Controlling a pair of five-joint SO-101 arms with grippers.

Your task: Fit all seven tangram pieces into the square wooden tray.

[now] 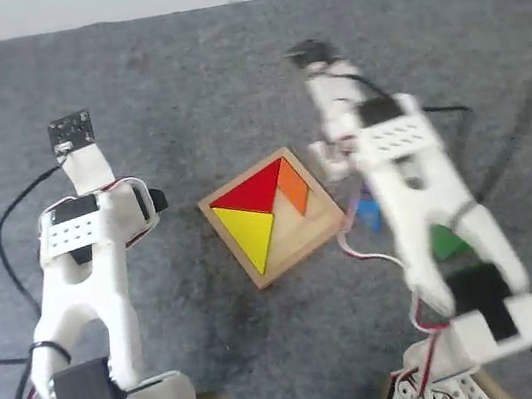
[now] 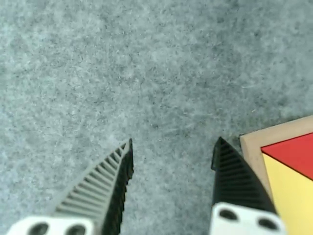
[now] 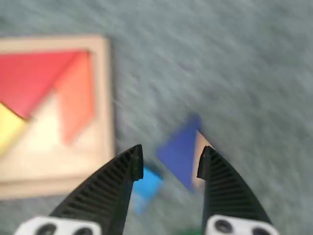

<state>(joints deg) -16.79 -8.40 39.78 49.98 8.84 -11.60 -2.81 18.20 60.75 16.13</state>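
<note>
The square wooden tray [image 1: 305, 239] lies in the middle of the grey carpet. It holds a red triangle [image 1: 252, 190], an orange parallelogram [image 1: 293, 187] and a yellow triangle [image 1: 250, 230]. My left gripper [image 2: 173, 147] is open over bare carpet just beside a corner of the tray [image 2: 252, 147]. My right gripper [image 3: 168, 159] is open above a dark blue triangle [image 3: 183, 152] with a light blue piece [image 3: 145, 185] beside it, both on the carpet next to the tray [image 3: 103, 98]. A blue piece [image 1: 367, 212] and a green piece [image 1: 447, 240] peek from under the right arm.
Grey carpet covers the whole table. Black cables trail on the outer side of each arm. Both arm bases stand at the near edge.
</note>
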